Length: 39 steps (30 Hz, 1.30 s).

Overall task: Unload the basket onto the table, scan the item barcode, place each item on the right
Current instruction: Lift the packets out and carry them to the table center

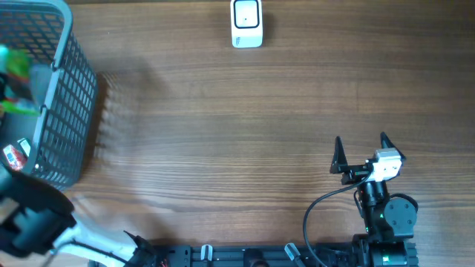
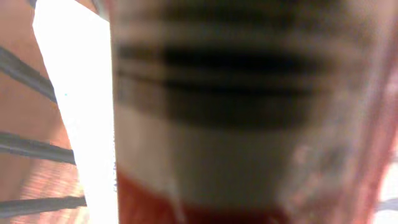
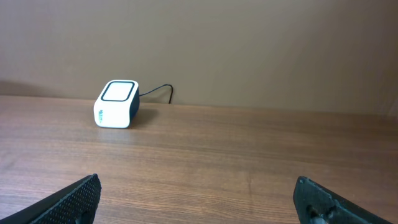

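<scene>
A white-and-red item (image 2: 236, 143) with blurred black barcode stripes fills the left wrist view, pressed right up to the camera. My left gripper's fingers do not show there. From overhead, the left arm (image 1: 33, 219) reaches into the grey wire basket (image 1: 70, 111) at the left edge, beside a red-and-white item (image 1: 15, 154). The white scanner (image 1: 246, 22) stands at the far middle of the table and also shows in the right wrist view (image 3: 116, 104). Near the front right, my right gripper (image 1: 361, 138) is open and empty, its jaws wide apart over bare wood (image 3: 196, 186).
My left gripper is lifting a green packet out of the basket. The scanner's black cable (image 3: 158, 91) runs back toward the wall. Wooden tabletop (image 1: 223, 133) stretches between the basket, the scanner and the right arm.
</scene>
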Motion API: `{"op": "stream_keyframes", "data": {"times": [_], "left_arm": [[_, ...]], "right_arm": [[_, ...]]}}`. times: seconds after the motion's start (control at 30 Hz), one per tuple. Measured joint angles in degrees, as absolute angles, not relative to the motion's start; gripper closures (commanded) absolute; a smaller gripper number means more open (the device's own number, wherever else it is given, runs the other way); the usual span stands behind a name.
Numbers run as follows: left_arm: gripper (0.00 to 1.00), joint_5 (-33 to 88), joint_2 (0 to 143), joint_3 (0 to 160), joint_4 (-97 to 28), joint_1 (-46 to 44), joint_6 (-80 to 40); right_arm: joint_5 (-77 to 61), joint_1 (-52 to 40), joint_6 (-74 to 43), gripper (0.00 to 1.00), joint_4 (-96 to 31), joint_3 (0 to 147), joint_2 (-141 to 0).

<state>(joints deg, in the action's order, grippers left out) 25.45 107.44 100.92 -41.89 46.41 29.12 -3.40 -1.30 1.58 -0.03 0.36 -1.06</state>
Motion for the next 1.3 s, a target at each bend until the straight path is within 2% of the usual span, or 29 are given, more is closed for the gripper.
{"op": "stream_keyframes", "data": {"times": [0.33,0.53,0.7,0.9,1.13,1.3], "left_arm": [[0.96,26.33,92.77,101.58,-30.59,46.39,12.56],[0.96,26.28,82.08,101.58,-29.65,43.62,5.19],[0.96,26.96,73.69,101.65,-33.10,33.12,-0.51],[0.96,27.38,71.61,102.19,-48.93,15.88,-4.71],[0.96,26.76,80.62,102.26,-65.47,-0.67,-6.35],[0.96,26.17,92.38,102.10,-67.90,-10.59,-7.86]], "right_arm": [[-3.40,-1.30,1.58,0.00,-0.03,0.36,-1.06],[-3.40,-1.30,1.58,0.00,-0.03,0.36,-1.06],[-3.40,-1.30,1.56,0.00,-0.03,0.36,-1.06],[-3.40,-1.30,1.58,0.00,-0.03,0.36,-1.06],[-3.40,-1.30,1.58,0.00,-0.05,0.36,-1.06],[-3.40,-1.30,1.58,0.00,-0.03,0.36,-1.06]]}}
